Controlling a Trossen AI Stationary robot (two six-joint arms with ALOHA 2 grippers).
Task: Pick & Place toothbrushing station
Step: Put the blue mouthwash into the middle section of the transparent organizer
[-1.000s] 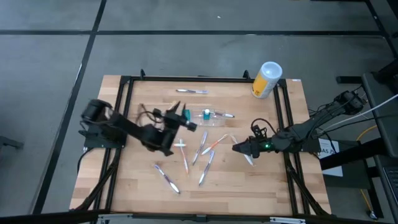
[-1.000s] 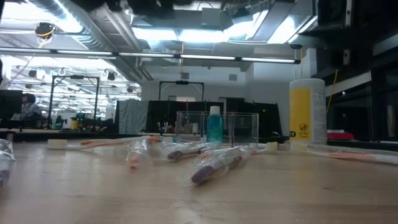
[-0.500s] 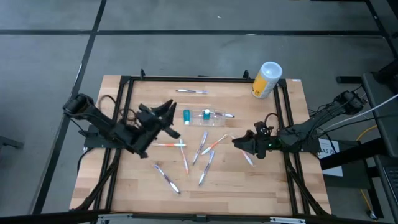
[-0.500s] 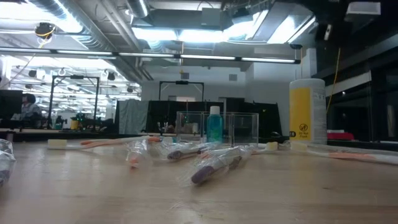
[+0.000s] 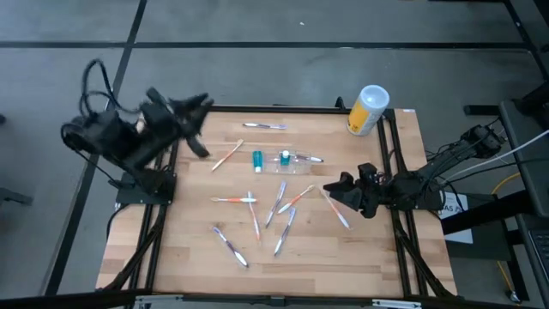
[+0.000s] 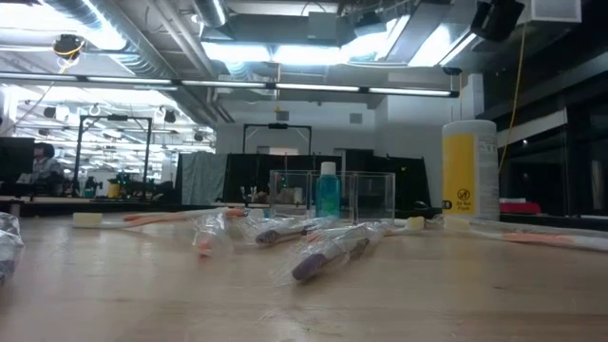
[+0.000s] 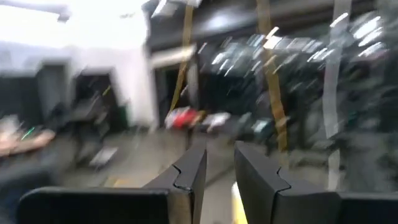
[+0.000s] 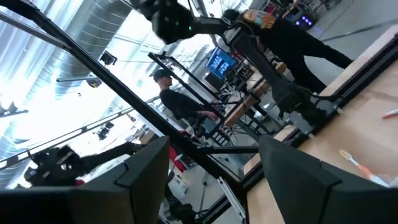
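The clear plastic station (image 5: 298, 163) stands on its base on the table, right of centre toward the far edge. It also shows in the low view (image 6: 366, 197), with a teal bottle (image 6: 327, 191) by it. My left gripper (image 5: 196, 123) is raised over the table's far left corner, far from the station. Its fingers (image 7: 219, 177) stand a narrow gap apart and are empty. My right gripper (image 5: 333, 190) is open and empty above the table, to the right of and nearer than the station. Its fingers are wide apart in the right wrist view (image 8: 217, 174).
A yellow canister with a white lid (image 5: 367, 109) stands at the far right corner. Several wrapped toothbrushes (image 5: 281, 210) lie scattered over the middle of the table, one (image 5: 264, 126) near the far edge. Black frame rails (image 5: 163, 197) run along the table's sides. People show beyond the table.
My left gripper has drawn back from the table's middle toward the far left corner, rising and turning outward. It uncovers toothbrushes that lay under it. My right gripper has shifted a little toward the far edge.
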